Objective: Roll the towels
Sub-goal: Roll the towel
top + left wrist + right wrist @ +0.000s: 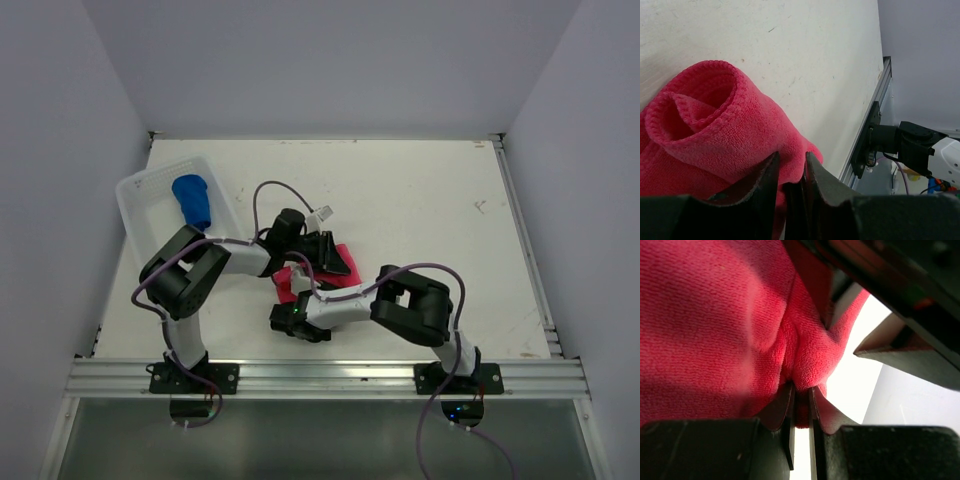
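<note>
Blue towel [192, 199]: far left, well apart from both sets of fingers. It's bunched into a short fat roll and lying in the white basket [135, 200].

Left gripper [325, 250]: fingers [767, 177] narrow, only a thin gap, with the near edge of the pink towel [715, 125] tucked in between the tips. Not yet a pinch on the cloth.

Pink towel is on the white table [815, 60], between the two grippers. Up and left of the left fingertips its end is curled into a loose open spiral, with the stitched hem showing around the mouth. Fuzzy nap, plain colour, a bit lopsided.

Right gripper [800, 397]: fingers nearly together, clamped on a puckered fold of the same towel. Cloth bulges just above the tips and fills the wrist view to their left.
</note>
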{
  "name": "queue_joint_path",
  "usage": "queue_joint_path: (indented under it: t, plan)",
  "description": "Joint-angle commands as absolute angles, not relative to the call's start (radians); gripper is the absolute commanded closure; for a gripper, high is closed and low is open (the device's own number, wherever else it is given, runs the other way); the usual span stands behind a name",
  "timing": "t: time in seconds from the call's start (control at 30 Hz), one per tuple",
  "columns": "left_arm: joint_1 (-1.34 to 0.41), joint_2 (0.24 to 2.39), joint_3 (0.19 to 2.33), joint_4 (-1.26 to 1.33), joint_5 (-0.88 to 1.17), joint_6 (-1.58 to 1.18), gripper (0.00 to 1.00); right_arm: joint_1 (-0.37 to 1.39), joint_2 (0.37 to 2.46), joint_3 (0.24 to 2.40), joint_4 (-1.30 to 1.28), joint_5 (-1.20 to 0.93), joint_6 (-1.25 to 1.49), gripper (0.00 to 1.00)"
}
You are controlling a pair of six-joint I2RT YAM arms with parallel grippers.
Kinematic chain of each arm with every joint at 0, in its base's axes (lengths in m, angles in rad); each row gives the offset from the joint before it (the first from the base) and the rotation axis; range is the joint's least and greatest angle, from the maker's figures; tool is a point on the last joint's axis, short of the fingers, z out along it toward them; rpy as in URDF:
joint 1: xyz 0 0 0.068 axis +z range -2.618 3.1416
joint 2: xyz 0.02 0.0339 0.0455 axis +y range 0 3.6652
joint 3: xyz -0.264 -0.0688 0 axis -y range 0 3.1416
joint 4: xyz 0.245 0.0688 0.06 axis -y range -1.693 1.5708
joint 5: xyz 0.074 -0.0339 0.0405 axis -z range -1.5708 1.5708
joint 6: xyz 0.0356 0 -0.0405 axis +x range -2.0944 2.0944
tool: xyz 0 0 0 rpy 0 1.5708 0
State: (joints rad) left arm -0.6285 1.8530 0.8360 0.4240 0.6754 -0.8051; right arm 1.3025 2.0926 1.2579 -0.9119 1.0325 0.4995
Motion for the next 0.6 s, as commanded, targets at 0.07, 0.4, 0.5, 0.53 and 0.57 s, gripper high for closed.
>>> queue_joint_path:
  t: [0.07,0.4,0.5,0.53,0.57]
  plan:
    - [-0.624,1.879,0.859,0.313,0.6,-0.727,0.7,1.302,1.987,1.206,-0.779,0.933,0.641,0.87]
    - [-0.624,1.908,0.856,0.318,0.598,-0.724,0.71,1.301,1.916,1.172,-0.75,0.916,0.681,0.65]
    - [-0.624,1.917,0.854,0.316,0.592,-0.721,0.71,1.301,1.888,1.161,-0.732,0.884,0.687,0.55]
    - [-0.624,1.921,0.856,0.313,0.588,-0.718,0.71,1.301,1.882,1.157,-0.723,0.87,0.684,0.53]
    - [-0.624,1.922,0.856,0.31,0.586,-0.715,0.71,1.301,1.865,1.154,-0.719,0.868,0.686,0.51]
